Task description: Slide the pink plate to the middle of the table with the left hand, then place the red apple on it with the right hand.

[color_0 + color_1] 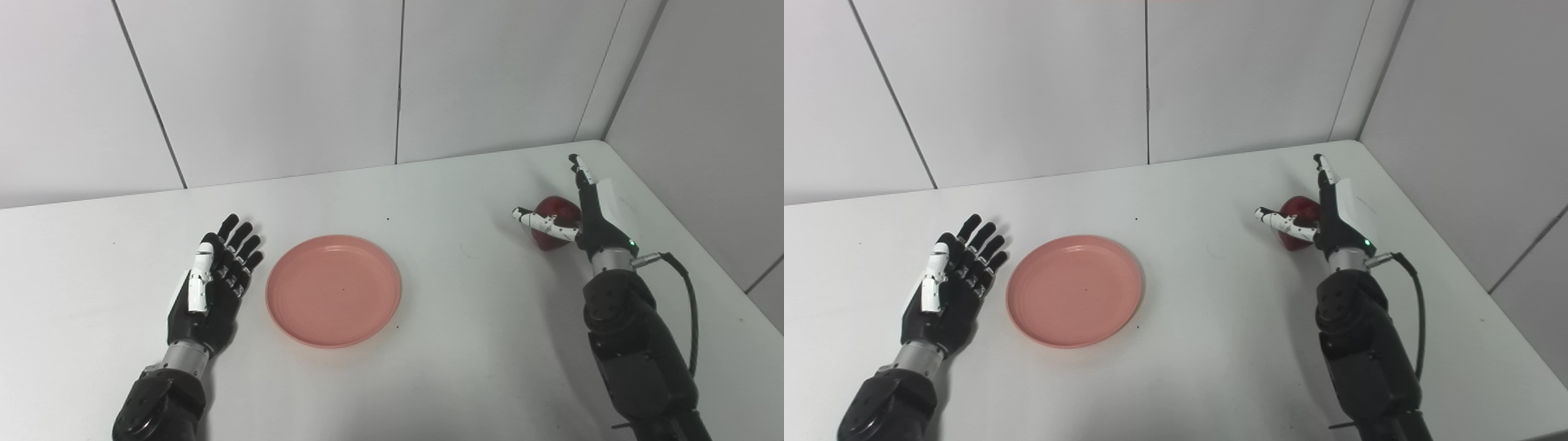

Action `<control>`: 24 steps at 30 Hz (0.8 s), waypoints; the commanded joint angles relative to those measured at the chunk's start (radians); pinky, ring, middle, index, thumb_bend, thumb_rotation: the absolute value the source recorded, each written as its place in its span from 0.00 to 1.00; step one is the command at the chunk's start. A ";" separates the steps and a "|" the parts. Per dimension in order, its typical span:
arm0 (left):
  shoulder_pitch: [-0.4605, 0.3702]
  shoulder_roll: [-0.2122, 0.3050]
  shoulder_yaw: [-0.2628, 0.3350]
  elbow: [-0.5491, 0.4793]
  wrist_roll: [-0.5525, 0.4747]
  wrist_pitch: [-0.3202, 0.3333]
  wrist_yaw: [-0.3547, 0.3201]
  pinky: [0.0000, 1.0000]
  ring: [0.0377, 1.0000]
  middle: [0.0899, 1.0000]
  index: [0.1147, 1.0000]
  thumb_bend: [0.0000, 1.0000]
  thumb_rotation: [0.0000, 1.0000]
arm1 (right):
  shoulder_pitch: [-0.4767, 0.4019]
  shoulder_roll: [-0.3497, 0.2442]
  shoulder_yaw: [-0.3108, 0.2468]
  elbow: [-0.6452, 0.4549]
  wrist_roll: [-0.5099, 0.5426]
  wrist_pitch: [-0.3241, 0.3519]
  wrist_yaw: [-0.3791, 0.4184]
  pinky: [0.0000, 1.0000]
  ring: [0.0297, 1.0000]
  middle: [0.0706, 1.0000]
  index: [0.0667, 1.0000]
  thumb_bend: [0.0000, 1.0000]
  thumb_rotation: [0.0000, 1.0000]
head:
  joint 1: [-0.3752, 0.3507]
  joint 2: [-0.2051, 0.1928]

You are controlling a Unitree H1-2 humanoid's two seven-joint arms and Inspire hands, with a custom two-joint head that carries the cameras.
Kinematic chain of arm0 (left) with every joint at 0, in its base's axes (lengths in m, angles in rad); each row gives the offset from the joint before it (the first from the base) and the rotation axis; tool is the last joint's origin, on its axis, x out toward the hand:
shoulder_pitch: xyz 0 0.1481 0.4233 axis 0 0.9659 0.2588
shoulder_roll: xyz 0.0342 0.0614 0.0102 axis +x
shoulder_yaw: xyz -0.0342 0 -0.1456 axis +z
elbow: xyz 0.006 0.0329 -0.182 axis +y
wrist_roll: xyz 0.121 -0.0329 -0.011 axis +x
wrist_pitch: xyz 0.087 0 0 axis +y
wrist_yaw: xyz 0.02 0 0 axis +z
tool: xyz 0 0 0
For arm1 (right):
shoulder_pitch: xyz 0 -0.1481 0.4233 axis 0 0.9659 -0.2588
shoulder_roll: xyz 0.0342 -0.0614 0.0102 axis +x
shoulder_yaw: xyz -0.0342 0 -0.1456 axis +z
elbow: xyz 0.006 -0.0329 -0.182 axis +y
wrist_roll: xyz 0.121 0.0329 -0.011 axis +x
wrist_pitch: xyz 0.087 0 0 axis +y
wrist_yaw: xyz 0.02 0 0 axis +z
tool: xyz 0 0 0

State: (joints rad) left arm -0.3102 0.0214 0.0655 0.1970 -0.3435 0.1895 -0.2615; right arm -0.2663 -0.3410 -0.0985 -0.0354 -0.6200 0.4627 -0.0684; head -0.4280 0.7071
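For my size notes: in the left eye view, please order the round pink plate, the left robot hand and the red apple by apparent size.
1. Round pink plate
2. Left robot hand
3. Red apple, partly hidden behind the right robot hand and farther away

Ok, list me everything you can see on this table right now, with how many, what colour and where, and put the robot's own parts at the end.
round pink plastic plate: one, pink, empty, left of the table's middle
shiny red apple: one, dark red, far right, beside the right hand
white table: one, white, in a corner of grey wall panels
left hand: one, black and white, open, lying just left of the plate
right hand: one, black and white, open, fingers spread around the apple
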 commanded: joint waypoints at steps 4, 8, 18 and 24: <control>0.016 0.014 -0.005 0.009 0.005 0.046 0.007 0.97 0.96 0.96 0.94 0.38 1.00 | -0.048 -0.028 -0.006 -0.009 -0.025 0.006 0.012 0.76 0.87 0.91 0.92 1.00 0.45 | 0.003 0.002; 0.014 0.013 -0.003 0.010 0.002 0.051 0.008 0.97 0.96 0.96 0.94 0.38 1.00 | -0.049 -0.028 -0.010 -0.009 -0.037 0.007 0.023 0.77 0.87 0.91 0.92 1.00 0.43 | 0.006 0.003; 0.014 0.011 -0.002 0.010 0.004 0.049 0.009 0.97 0.96 0.96 0.94 0.38 1.00 | -0.058 -0.007 -0.042 -0.003 -0.091 0.007 0.064 0.55 0.68 0.72 0.88 1.00 0.31 | 0.006 0.004; 0.015 0.014 -0.003 0.006 0.005 0.048 0.006 0.97 0.95 0.96 0.94 0.38 1.00 | -0.064 0.004 -0.057 0.013 -0.137 0.007 0.086 0.29 0.38 0.42 0.86 1.00 0.31 | 0.010 0.009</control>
State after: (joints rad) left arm -0.3096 0.0235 0.0661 0.1913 -0.3442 0.2015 -0.2625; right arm -0.2860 -0.3260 -0.1423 -0.0086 -0.7335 0.4682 0.0216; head -0.4203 0.7133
